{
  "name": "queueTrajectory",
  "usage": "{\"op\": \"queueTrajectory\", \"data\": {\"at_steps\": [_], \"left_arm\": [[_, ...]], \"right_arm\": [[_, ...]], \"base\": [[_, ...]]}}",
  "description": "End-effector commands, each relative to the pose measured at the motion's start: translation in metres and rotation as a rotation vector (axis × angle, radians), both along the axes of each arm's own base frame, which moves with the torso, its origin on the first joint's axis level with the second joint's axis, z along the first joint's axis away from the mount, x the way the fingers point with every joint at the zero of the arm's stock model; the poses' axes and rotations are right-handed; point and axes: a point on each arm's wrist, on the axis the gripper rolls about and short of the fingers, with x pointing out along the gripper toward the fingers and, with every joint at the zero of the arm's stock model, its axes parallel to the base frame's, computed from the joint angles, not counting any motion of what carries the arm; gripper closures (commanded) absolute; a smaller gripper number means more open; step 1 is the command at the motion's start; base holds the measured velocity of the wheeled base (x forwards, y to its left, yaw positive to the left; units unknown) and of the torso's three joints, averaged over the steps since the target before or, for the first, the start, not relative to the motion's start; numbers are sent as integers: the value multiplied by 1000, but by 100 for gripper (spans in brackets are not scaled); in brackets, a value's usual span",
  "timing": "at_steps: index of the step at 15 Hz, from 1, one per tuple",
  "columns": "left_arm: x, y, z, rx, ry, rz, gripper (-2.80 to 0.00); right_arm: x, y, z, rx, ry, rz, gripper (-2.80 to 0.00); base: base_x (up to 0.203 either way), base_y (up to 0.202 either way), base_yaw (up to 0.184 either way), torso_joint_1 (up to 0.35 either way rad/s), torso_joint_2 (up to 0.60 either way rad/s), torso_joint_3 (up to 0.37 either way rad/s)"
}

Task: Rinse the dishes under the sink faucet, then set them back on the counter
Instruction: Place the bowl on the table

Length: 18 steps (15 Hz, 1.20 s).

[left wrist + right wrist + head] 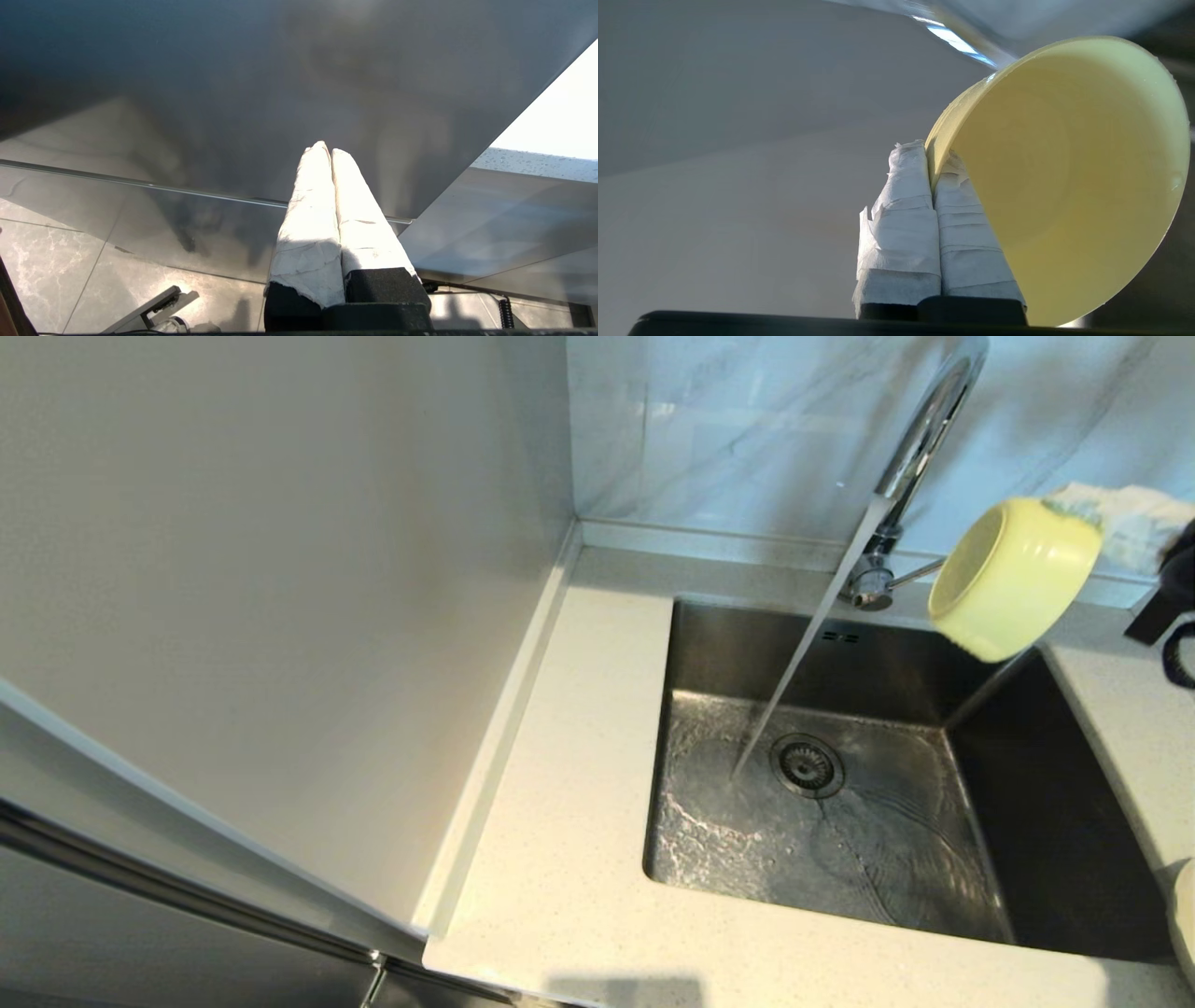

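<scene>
Your right claw (931, 177) is grasping the pale yellow bowl (1013, 577) by its rim: in the right wrist view one white-wrapped finger sits outside the wall and the other inside, with the rim pinched between them. In the head view the bowl hangs tipped on its side above the far right corner of the sink (1055, 803), its base turned toward the faucet (920, 439) and the robot's left, its mouth toward the claw at the right edge.

The relation your coming move turns on is this: the running water stream (794, 681) falls from the spout to the basin floor just left of the drain strainer (808, 765), and the bowl is off to the right of that stream, near it but not touching. I judge you would carry the bowl rightward, away from the water. The faucet's thin side lever (915, 574) lies just beside the bowl's base, so watch that gap.

Your left claw (331, 154) is clenched on nothing, parked low with a grey panel ahead of it and floor tiles below; it is absent from the head view, so the right arm is plainly the nearer one.

The speckled worktop (560, 859) around the sink is where the bowl goes afterwards. No brand, label or writing can be read anywhere
</scene>
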Motion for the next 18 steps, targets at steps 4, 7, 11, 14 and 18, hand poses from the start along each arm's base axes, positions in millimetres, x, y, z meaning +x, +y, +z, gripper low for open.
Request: {"op": "queueTrajectory", "data": {"at_steps": [4, 7, 11, 14, 18], "left_arm": [[0, 0, 0, 0, 0, 0, 0], [0, 0, 0, 0, 0, 0, 0], [0, 0, 0, 0, 0, 0, 0], [0, 0, 0, 0, 0, 0, 0], [0, 0, 0, 0, 0, 0, 0]], "right_arm": [[6, -5, -87, -68, 235, -30, 0], [5, -14, -43, -303, 45, -99, 0], [2, -25, -73, -1149, 188, -296, 0], [17, -36, -72, -1609, 268, -387, 0], [48, -48, -76, -1771, 342, -540, 0]], "base": [[0, 0, 0, 0, 0, 0], [0, 0, 0, 0, 0, 0], [0, 0, 0, 0, 0, 0], [0, 0, 0, 0, 0, 0], [0, 0, 0, 0, 0, 0]]}}
